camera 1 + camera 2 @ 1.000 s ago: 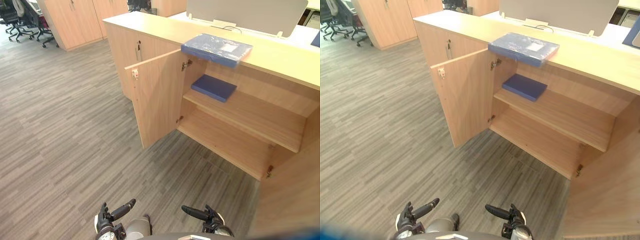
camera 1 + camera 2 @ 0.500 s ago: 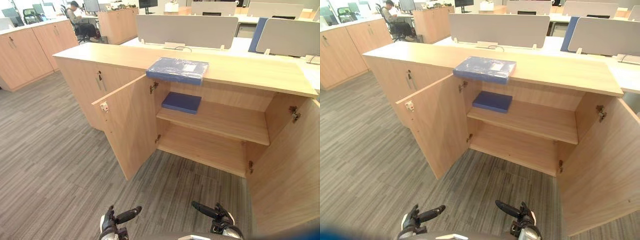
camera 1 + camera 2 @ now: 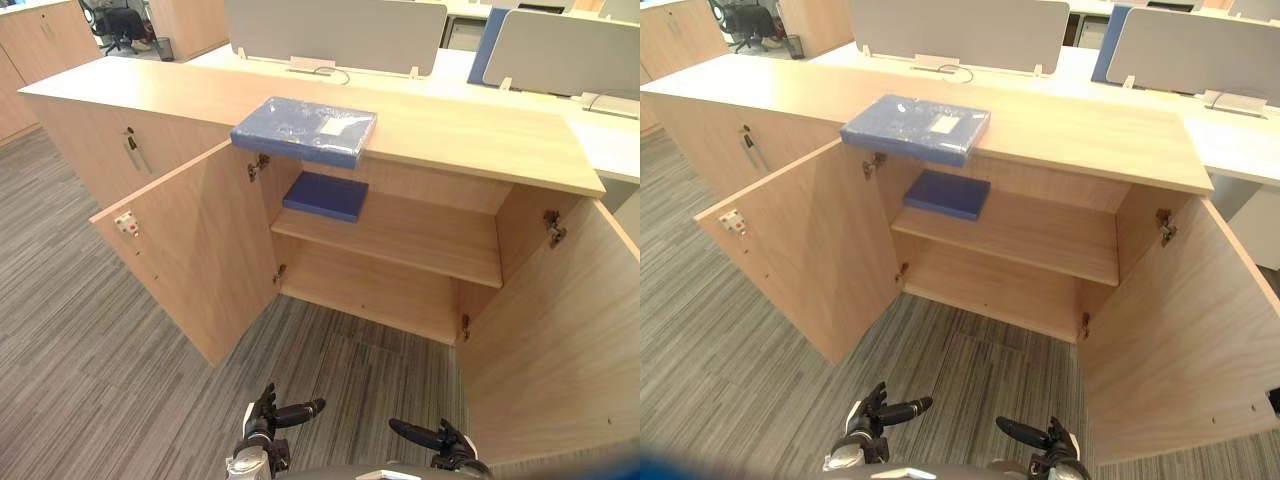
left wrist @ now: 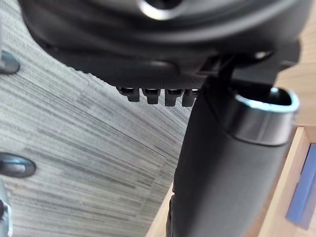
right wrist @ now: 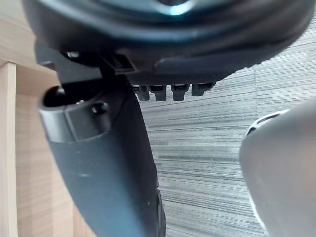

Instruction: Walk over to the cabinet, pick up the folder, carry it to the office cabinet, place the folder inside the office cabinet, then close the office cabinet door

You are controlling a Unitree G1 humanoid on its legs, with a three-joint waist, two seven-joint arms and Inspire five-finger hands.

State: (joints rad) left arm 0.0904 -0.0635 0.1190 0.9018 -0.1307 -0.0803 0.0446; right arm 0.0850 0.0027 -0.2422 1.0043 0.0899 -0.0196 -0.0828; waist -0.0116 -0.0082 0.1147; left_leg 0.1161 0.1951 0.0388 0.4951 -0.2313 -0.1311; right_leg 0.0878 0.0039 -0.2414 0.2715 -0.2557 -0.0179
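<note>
Logged the left hand (image 3: 268, 420) and right hand (image 3: 436, 440) low at the near edge of the head views, well apart from the cabinet (image 3: 380, 290), above grey striped carpet (image 3: 70, 340). Read the fingers (image 4: 148, 96) in the left wrist view as a relaxed, uncurled row beside the thumb, clamped on nothing; read the same for the right hand in its own wrist view. Picked out in the left wrist view a blue strip (image 4: 301, 190) past a wooden edge; could not tell which blue item. Caught in the right eye view carpet beyond the right door (image 3: 1180, 330).

Found the folder (image 3: 304, 130), blue and film-wrapped, flat on the cabinet top (image 3: 470, 130), its near edge overhanging the open compartment. Noted a second, darker blue folder (image 3: 326, 195) at the left end of the upper shelf (image 3: 420, 235). Found both doors swung wide, left door (image 3: 190, 250) included. Noted grey desk screens (image 3: 330, 30) behind the cabinet.

Against the frames half a second earlier: registered a shift of the whole picture, hence camera movement; found the folder unmoved on the top and both hands empty as before.
</note>
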